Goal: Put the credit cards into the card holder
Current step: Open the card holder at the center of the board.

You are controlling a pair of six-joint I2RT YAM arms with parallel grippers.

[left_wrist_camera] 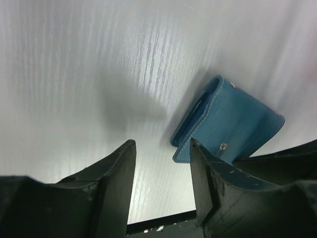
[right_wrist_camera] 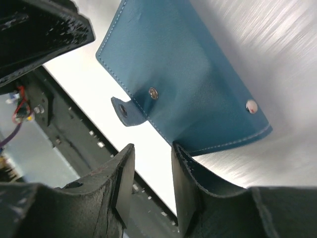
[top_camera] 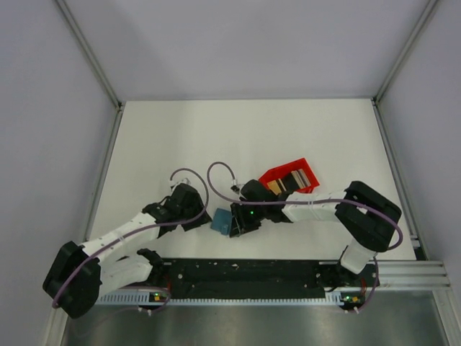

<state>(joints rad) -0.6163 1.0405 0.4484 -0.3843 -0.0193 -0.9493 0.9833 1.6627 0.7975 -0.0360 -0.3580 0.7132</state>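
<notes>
A small, flat, teal-blue folding card holder [top_camera: 220,221] lay on the white table [top_camera: 180,137] near its front edge, flanked by two black grippers. The left gripper [left_wrist_camera: 161,145] stood with its jaws apart and held nothing. Bare tabletop, a strip of the rig's black base and a corner of the card holder showed between its fingers, and the rest of the card holder sat just beside the outer face of one finger [left_wrist_camera: 205,173]. The right gripper [right_wrist_camera: 151,148] hung at the card holder's other side, jaws narrowly parted, with only the table and the rig's black base showing in the gap. A lower corner of the card holder met the tip of one finger [right_wrist_camera: 185,168]; whether that finger pressed on it could not be told. The strap and round metal snaps [right_wrist_camera: 153,92] faced the right wrist camera. The thin rectangular credit cards [top_camera: 292,180], in dark and tan tones, sat packed side by side in a red plastic bin [top_camera: 270,175] farther back on the table, to the right of the card holder.
</notes>
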